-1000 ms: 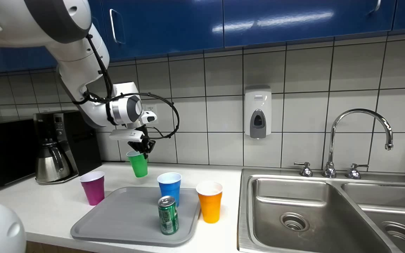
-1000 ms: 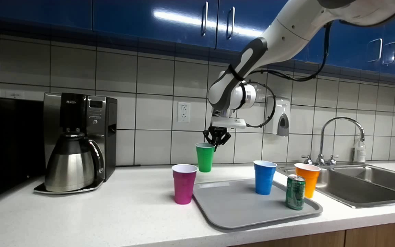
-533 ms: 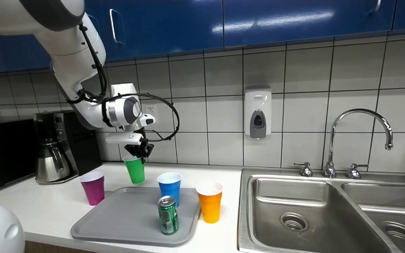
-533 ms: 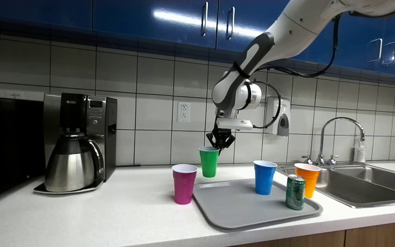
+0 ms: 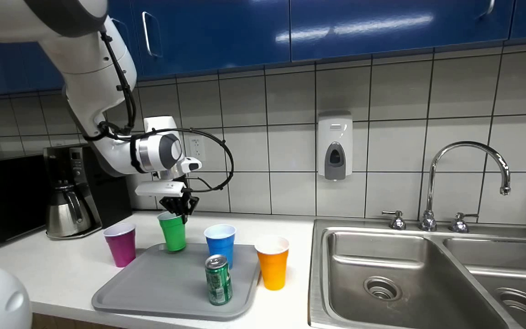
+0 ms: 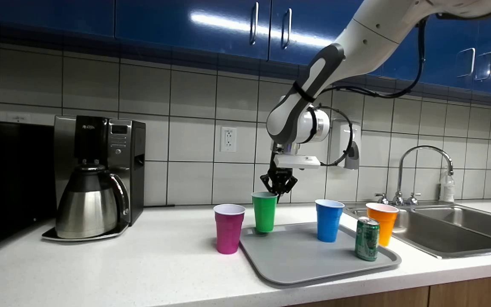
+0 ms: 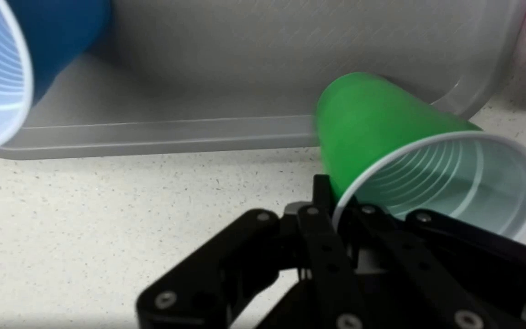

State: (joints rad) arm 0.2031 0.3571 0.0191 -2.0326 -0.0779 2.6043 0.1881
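Observation:
My gripper (image 7: 336,201) is shut on the near rim of the green cup (image 7: 372,123), one finger inside and one outside. The green cup is close to upright in both exterior views (image 5: 173,234) (image 6: 264,215). Its base is over the back corner of the grey tray (image 6: 296,260), just above it or touching; I cannot tell which. On the tray stand a blue cup (image 6: 328,224) and a green can (image 6: 367,241). A magenta cup (image 6: 228,232) stands on the counter beside the tray, and an orange cup (image 5: 273,267) stands at the opposite side.
A coffee maker with a steel carafe (image 6: 88,204) stands along the wall beside a black appliance (image 6: 11,183). A steel sink (image 5: 381,260) with a faucet (image 5: 468,146) is beyond the orange cup. A soap dispenser (image 5: 334,146) hangs on the tiled wall, under blue cabinets (image 5: 213,32).
The gripper has carried the green cup down and away from the wall, from behind the tray to over its back corner. The other cups, the can and the tray have not moved.

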